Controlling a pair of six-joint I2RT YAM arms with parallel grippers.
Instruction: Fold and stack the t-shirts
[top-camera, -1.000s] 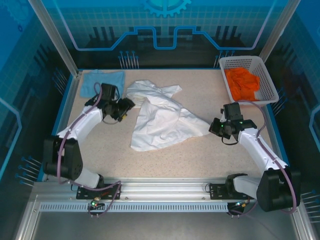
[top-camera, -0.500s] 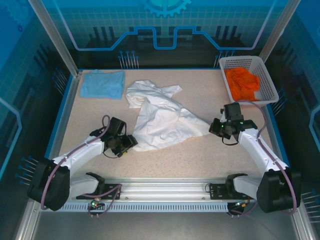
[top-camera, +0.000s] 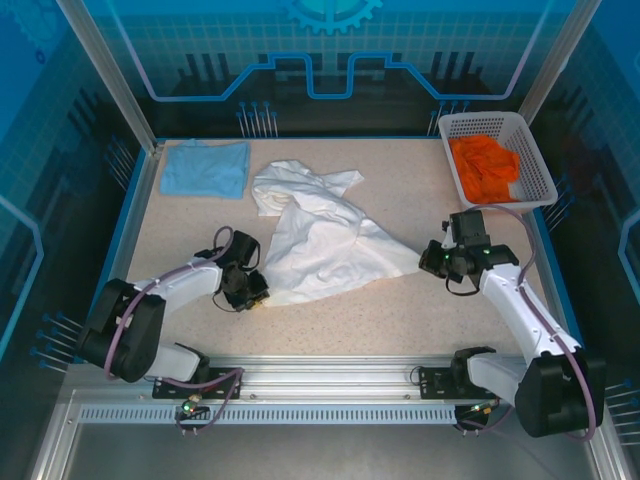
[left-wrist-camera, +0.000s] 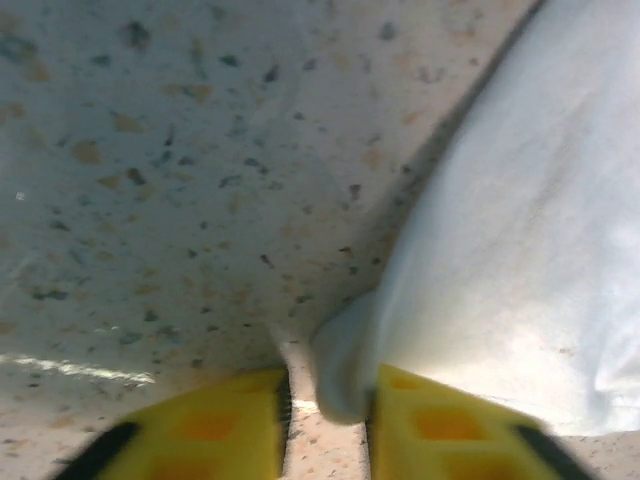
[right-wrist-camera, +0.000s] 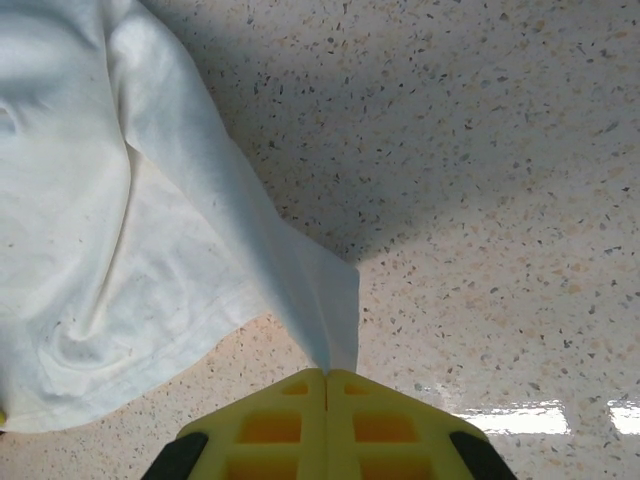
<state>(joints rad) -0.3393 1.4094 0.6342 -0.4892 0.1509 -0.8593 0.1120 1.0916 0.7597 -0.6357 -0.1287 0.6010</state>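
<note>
The white shirt (top-camera: 320, 245) lies crumpled in the middle of the desk (top-camera: 400, 180), spread from 11 o'clock down toward 4 o'clock, with a bunched lump at its far end. The left hand (top-camera: 255, 293) sits low on the desk at the shirt's 7 o'clock corner. In the wrist view, its 2 yellow fingers (left-wrist-camera: 215, 425) stand narrow, with a rolled bit of the shirt's edge caught between them. The right hand (top-camera: 432, 258) is at the shirt's 3 o'clock tip. Its fingers (right-wrist-camera: 275, 425) are pressed flat together and pinch a thin pointed corner of the cloth, which fans out leftward from there.

The blue shirt (top-camera: 205, 168) lies flat and folded at the desk's 10 o'clock corner, well apart from the white one. At 2 o'clock a basket (top-camera: 541, 170) sits on the desk's edge and holds an orange cloth (top-camera: 485, 165).
</note>
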